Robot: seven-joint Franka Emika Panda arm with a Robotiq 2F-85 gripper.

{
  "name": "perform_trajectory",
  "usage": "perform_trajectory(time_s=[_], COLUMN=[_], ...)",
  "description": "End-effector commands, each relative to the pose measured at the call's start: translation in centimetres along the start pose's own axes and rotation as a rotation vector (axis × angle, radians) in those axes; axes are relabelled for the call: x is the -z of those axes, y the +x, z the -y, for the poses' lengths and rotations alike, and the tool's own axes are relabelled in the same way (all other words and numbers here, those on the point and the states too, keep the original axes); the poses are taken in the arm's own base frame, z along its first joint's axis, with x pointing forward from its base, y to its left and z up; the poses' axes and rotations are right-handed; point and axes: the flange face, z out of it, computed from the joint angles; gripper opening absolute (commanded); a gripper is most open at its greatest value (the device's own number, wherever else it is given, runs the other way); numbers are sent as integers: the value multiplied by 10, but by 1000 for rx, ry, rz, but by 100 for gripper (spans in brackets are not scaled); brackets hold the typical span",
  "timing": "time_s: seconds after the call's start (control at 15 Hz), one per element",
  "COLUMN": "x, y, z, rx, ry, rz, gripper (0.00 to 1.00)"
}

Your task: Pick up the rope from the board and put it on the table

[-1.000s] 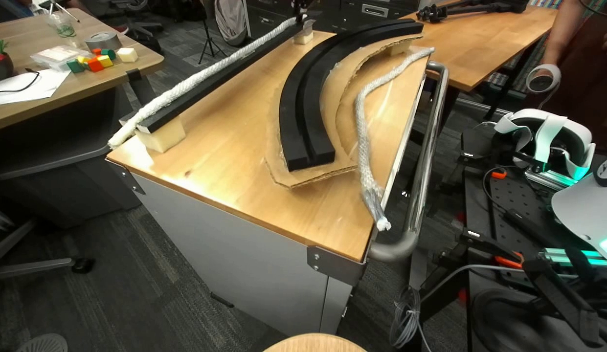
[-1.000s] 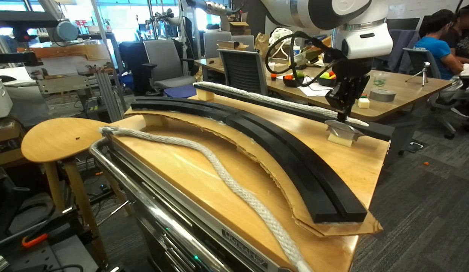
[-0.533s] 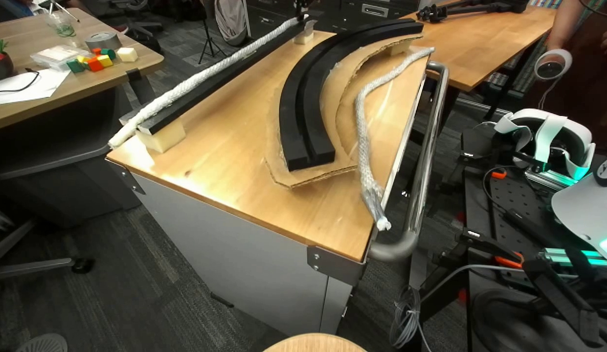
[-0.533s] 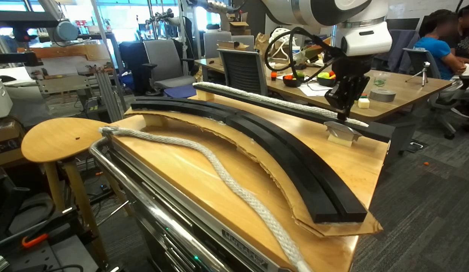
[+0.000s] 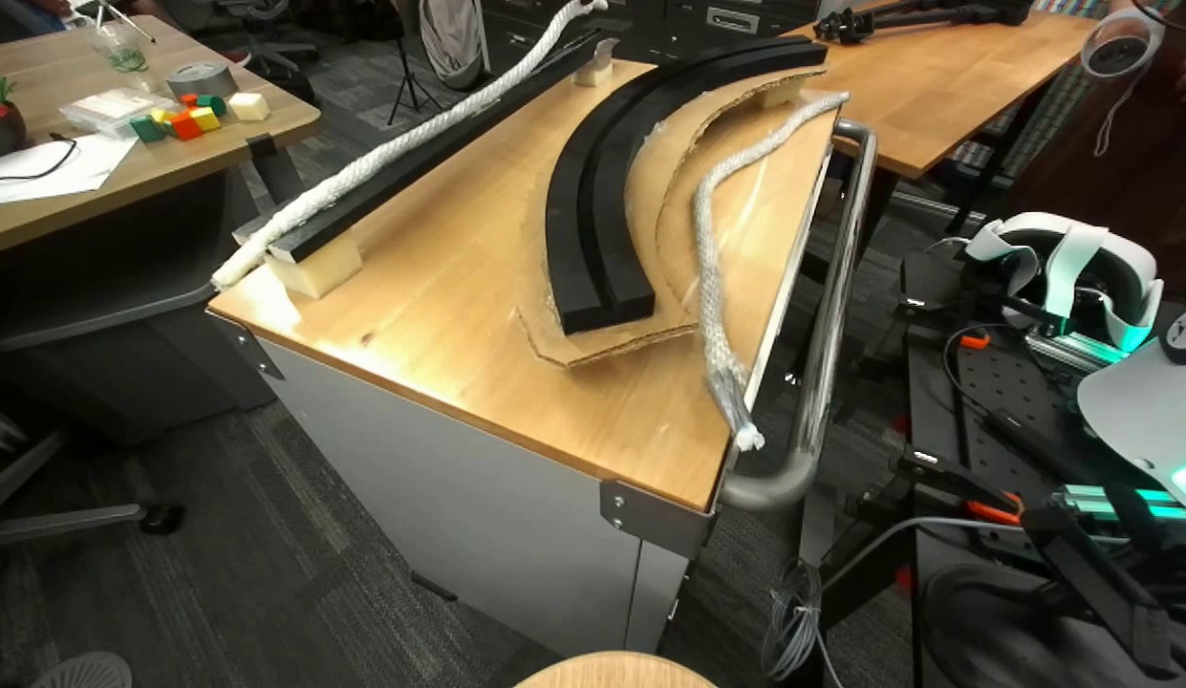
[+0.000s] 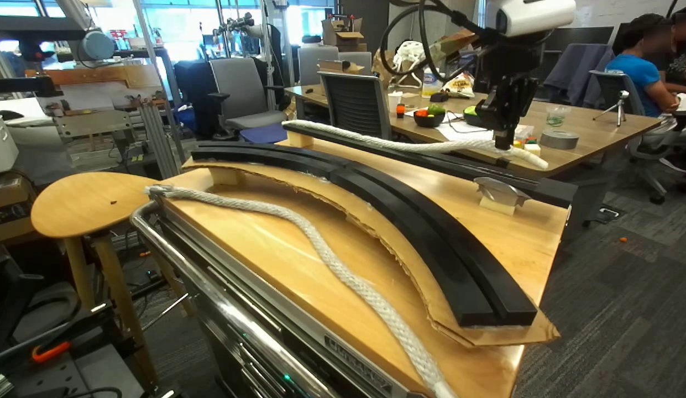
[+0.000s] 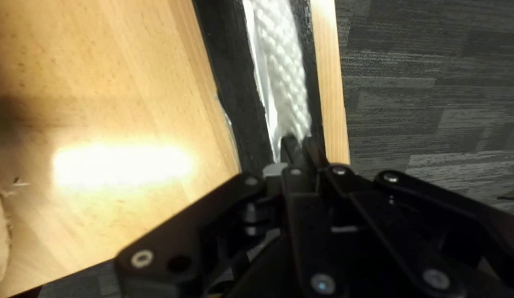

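Note:
A white braided rope (image 5: 387,153) lies along a straight black grooved board (image 5: 430,155) at one long edge of the wooden table (image 5: 430,325). In an exterior view my gripper (image 6: 504,145) is shut on the rope (image 6: 376,138) near one end. That end is lifted clear of the board (image 6: 547,190), and a short tail hangs past the fingers. The rest of the rope still rests along the board. In the wrist view the rope (image 7: 283,62) runs into the nearly closed fingers (image 7: 300,147); the grip itself is partly hidden. The gripper is out of view above in an exterior view.
A second rope (image 6: 343,268) lies on the table near the metal handle (image 6: 226,301). A curved black grooved board (image 6: 431,226) on cardboard stands in the middle. Foam blocks (image 5: 320,268) support the straight board. A wooden stool (image 6: 88,204) and another table (image 5: 38,210) stand nearby.
My gripper has risen, lifting the held rope end off the straight board. The rope's other end has stayed in place. The person's hand with the white controller has moved up.

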Motion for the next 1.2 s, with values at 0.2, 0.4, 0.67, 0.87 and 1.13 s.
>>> perform_trajectory(time_s=[0.2, 0.4, 0.67, 0.87, 1.13], x=[75, 79, 51, 20, 6], y=[23, 34, 42, 44, 38], z=[-36, -56, -65, -66, -63], rx=[-54, -114, -191, -263, -234], ry=[-112, -233, -349, -371, -325], rz=[-88, -119, -158, -184, -167], gripper=[1, 1, 1, 1, 38])
